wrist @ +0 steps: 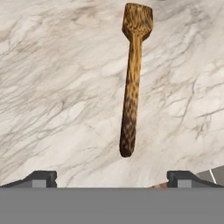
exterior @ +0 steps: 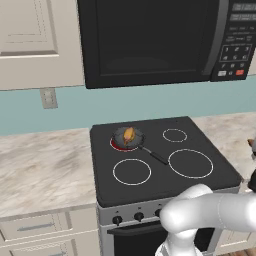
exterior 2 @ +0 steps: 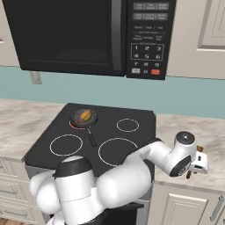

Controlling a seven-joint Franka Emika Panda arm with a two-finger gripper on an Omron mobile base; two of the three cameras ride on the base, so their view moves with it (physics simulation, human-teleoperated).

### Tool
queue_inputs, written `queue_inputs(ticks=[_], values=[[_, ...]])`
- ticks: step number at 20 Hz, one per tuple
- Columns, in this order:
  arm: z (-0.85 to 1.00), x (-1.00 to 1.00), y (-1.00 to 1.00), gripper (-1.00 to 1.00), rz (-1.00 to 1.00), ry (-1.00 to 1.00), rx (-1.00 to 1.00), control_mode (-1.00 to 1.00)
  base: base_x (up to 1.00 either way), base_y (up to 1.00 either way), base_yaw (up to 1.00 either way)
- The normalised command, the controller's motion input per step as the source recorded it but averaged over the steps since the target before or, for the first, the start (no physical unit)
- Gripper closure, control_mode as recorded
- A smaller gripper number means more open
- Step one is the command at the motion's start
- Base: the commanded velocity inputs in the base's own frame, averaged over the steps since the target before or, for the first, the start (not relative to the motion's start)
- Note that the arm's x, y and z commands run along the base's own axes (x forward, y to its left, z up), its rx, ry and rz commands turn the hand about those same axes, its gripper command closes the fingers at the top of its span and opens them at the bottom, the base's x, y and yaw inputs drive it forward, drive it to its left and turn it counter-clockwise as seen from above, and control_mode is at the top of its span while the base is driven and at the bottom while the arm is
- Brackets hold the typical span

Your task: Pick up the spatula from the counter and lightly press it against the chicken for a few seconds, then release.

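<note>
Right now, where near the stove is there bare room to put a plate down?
Bare: the marble counter left of the stove, and three burners, both front ones and back right. Crowded: the back left burner, holding the pan with chicken, and the right counter, where the gripper hangs over the spatula.

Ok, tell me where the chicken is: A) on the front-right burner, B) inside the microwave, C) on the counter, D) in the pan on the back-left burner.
D: the chicken lies in the pan, which sits on the glowing back-left burner.
</note>
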Motion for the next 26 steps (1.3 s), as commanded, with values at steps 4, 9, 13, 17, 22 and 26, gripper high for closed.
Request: queue_inputs(ticks=[4, 9, 13, 17, 22, 26], values=[[-0.13, 0.01, -0.1, -1.0, 0.0, 0.0, 0.01, -1.0, 0.0, 0.0, 0.0], [-0.1, 0.1, -0.04, -1.0, 0.0, 0.0, 0.0, -1.0, 0.0, 0.0, 0.0], [-0.08, 0.17, -0.01, -1.0, 0.0, 0.01, 0.01, -1.0, 0.0, 0.0, 0.0], [-0.07, 0.16, -0.02, -1.0, 0.0, 0.01, 0.01, -1.0, 0.0, 0.0, 0.0], [-0.1, 0.12, -0.14, -1.0, 0.0, 0.01, 0.01, -1.0, 0.0, 0.0, 0.0], [-0.12, 0.17, -0.13, -1.0, 0.0, 0.01, 0.01, -1.0, 0.0, 0.0, 0.0]])
